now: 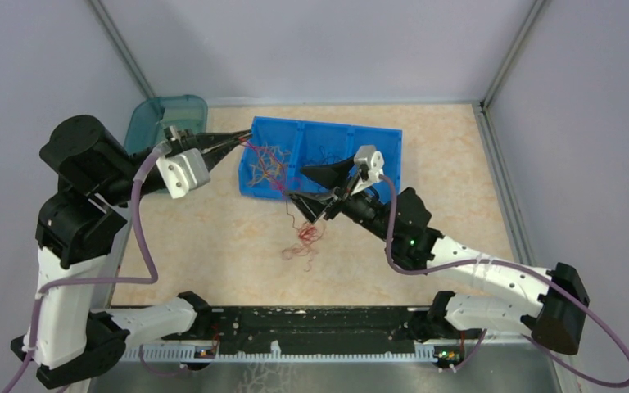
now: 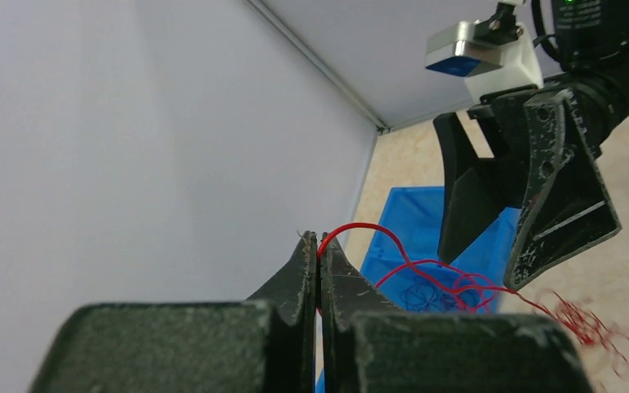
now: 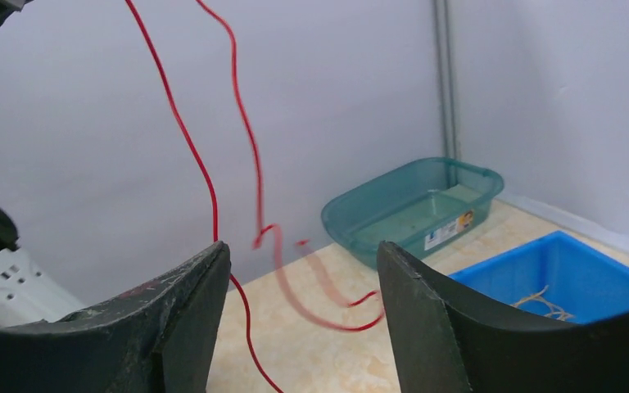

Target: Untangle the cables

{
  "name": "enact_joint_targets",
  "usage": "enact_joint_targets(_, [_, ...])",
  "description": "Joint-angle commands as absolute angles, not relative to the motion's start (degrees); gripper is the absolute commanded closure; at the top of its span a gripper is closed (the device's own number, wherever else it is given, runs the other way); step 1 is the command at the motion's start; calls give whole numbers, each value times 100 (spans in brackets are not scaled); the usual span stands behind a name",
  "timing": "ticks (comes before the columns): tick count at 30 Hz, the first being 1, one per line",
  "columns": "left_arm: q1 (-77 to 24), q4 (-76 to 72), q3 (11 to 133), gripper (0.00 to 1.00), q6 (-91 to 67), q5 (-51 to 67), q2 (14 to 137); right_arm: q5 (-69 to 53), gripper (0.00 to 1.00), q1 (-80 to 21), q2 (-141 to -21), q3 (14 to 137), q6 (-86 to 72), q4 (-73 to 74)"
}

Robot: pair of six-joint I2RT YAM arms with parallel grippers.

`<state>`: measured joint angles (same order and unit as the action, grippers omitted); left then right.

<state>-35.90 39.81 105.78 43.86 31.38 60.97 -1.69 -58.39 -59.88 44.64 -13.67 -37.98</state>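
Observation:
My left gripper is raised over the blue bin's left end and is shut on a red cable. That cable runs down to a red tangle hanging above the table. My right gripper stands open just in front of the bin. Red strands hang between and beside its fingers, not gripped; one is blurred. Orange-yellow cables fill the bin's left compartment and dark cables the middle one.
The blue bin sits at the back centre of the table. A teal tub stands at the back left against the wall. Grey walls close in three sides.

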Motion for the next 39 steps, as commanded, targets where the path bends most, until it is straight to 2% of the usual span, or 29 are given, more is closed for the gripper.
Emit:
enact_joint_targets(1, [-3609, 4057, 10551, 100, 4148, 3633, 5969, -965, 36, -5530, -6162, 4661, -1740, -4079])
enact_joint_targets(8, [-3610, 4051, 10544, 100, 4105, 3731, 6010, -1529, 39, -5327, -6376, 4668, -2057, -4267])
enact_joint_targets(22, [-3605, 3980, 10471, 100, 4076, 3747, 6045, -832, 41, -5326, -6056, 4150, -1872, -3723])
enact_joint_targets(31, [-3612, 3990, 10459, 100, 4113, 3700, 5995, -2562, 44, -5419, -6057, 3790, -2144, -4574])
enact_joint_targets(39, [-3604, 3984, 10517, 100, 4116, 3717, 6033, -2794, 46, -5585, -6736, 4159, -2219, -4729])
